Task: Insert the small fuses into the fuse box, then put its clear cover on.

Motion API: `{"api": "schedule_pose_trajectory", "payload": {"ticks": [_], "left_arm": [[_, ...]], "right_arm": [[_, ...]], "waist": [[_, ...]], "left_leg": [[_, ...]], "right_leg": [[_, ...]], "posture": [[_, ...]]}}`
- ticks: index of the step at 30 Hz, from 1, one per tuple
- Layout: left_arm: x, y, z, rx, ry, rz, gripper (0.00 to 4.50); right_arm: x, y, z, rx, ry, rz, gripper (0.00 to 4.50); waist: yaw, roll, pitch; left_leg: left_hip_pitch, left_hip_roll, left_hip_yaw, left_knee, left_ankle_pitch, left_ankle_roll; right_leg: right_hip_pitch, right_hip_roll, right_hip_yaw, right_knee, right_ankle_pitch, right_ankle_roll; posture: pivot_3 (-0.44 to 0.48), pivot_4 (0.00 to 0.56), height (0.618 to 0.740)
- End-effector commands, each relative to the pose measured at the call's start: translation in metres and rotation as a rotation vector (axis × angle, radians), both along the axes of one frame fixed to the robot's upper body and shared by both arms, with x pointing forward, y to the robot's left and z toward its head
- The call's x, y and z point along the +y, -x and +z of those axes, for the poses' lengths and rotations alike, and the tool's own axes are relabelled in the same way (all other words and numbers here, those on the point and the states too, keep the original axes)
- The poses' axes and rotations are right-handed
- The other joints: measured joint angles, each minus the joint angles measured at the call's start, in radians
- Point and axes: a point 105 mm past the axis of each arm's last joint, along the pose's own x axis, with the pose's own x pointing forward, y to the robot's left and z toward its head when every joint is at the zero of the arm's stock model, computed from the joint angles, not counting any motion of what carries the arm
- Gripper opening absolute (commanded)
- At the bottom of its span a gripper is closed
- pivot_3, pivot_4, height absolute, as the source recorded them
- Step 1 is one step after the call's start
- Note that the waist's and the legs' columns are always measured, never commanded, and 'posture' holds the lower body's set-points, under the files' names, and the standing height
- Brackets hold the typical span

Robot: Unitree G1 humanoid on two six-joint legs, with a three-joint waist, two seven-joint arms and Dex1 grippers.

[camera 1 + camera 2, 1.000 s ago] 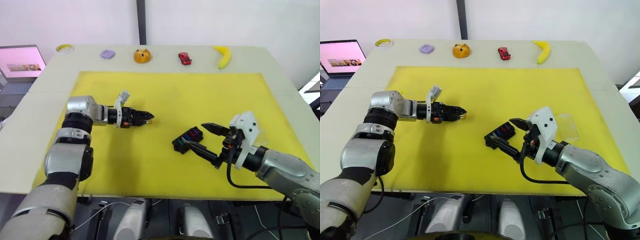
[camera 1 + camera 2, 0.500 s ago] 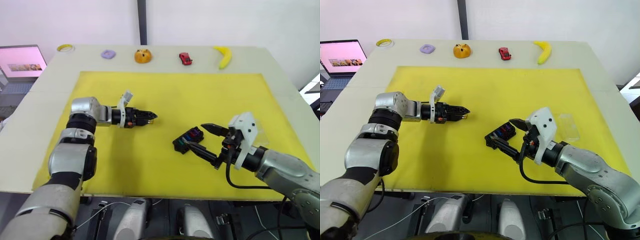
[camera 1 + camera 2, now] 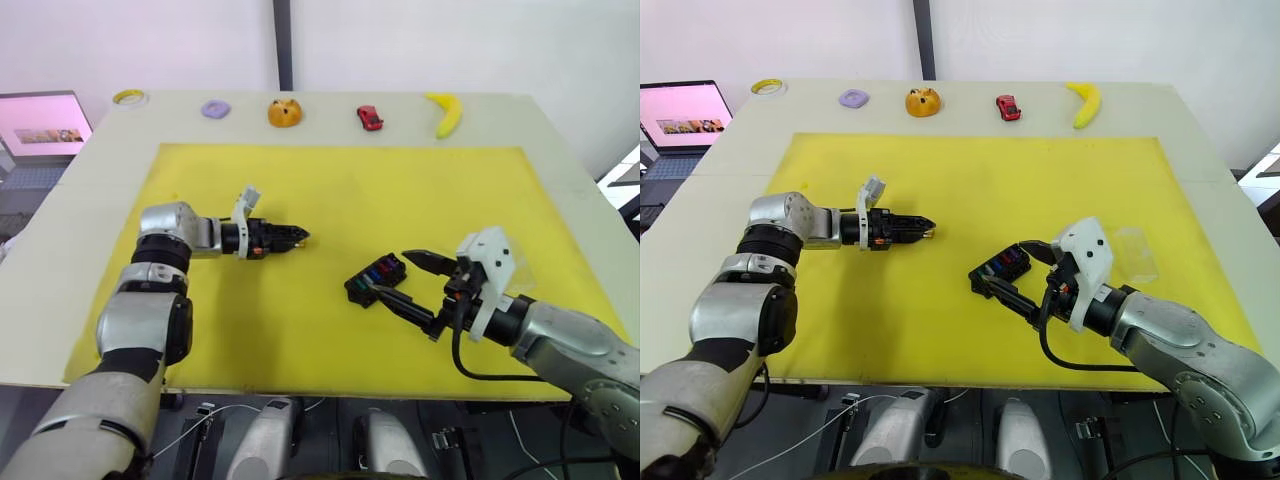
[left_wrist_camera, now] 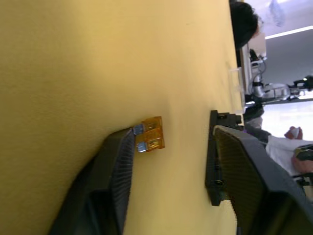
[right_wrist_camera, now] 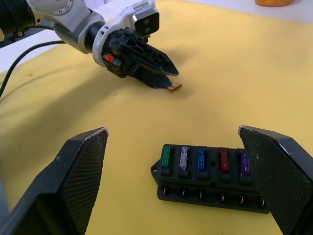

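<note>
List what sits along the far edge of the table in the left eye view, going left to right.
Roll of yellow tape → purple object → orange object → red toy car → banana.

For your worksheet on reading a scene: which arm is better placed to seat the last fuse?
Probably the left. An orange fuse sits at one finger of the left gripper. The right gripper has open jaws either side of the fuse box.
</note>
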Motion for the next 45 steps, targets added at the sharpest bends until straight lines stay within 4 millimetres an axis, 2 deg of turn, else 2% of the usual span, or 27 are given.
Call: {"api": "schedule_pose_trajectory", "payload": {"ticks": [1, 17, 26, 34, 37, 39, 45], "left_arm": [[0.002, 0.002, -0.01, 0.027, -0.028, 0.01, 2.69], [-0.005, 0.004, -0.017, 0.042, -0.03, 0.0, 2.69], [-0.021, 0.007, -0.014, 0.05, 0.006, -0.042, 2.69], [-0.018, 0.003, -0.015, 0.037, -0.015, -0.022, 2.69], [-0.016, 0.002, -0.017, 0.04, -0.025, -0.01, 1.85], [-0.016, 0.003, -0.018, 0.042, -0.029, -0.017, 0.83], [-0.015, 0.004, -0.02, 0.045, -0.031, -0.018, 0.83]], "right_arm": [[0.0, 0.001, 0.008, -0.041, -0.001, 0.006, 4.5], [0.0, 0.0, 0.008, -0.041, -0.002, 0.003, 4.5], [-0.001, -0.001, 0.009, -0.046, 0.001, 0.001, 4.5], [-0.002, -0.001, 0.009, -0.048, 0.003, -0.006, 4.5], [-0.002, -0.001, 0.009, -0.048, 0.003, -0.008, 4.5], [-0.002, -0.001, 0.009, -0.049, 0.004, -0.008, 4.5], [-0.001, -0.001, 0.009, -0.05, 0.007, -0.005, 4.5]], "waist": [[0.0, 0.0, 0.0], [0.001, 0.0, 0.0], [0.004, 0.0, -0.001], [0.005, 0.0, -0.001], [0.004, 0.0, -0.001], [0.003, 0.0, -0.001], [0.002, 0.0, -0.001]], "left_leg": [[0.0, 0.0, 0.0, 0.0, 0.0, 0.0], [0.0, 0.0, 0.0, 0.0, 0.0, 0.0], [0.0, 0.0, 0.0, 0.001, 0.0, 0.0], [0.0, -0.001, -0.001, 0.001, 0.0, 0.0], [0.0, -0.001, -0.001, 0.001, 0.0, 0.0], [0.0, -0.001, -0.001, 0.001, 0.0, 0.0], [0.0, -0.001, -0.001, 0.001, 0.0, 0.0]], "right_leg": [[0.0, 0.0, 0.0, 0.0, 0.0, 0.0], [0.0, 0.0, 0.0, 0.0, 0.0, 0.0], [0.001, 0.0, 0.0, 0.0, 0.0, 0.0], [0.001, 0.0, 0.0, 0.0, 0.0, 0.0], [0.001, 0.0, 0.0, 0.0, 0.0, 0.0], [0.001, 0.0, 0.0, 0.0, 0.0, 0.0], [0.001, 0.0, 0.0, 0.001, 0.0, 0.0]], "posture": [[0.0, 0.15, 0.735], [0.0, 0.15, 0.735], [0.0, 0.15, 0.735], [0.0, 0.15, 0.735], [0.0, 0.15, 0.735], [0.0, 0.15, 0.735], [0.0, 0.15, 0.735]]}}
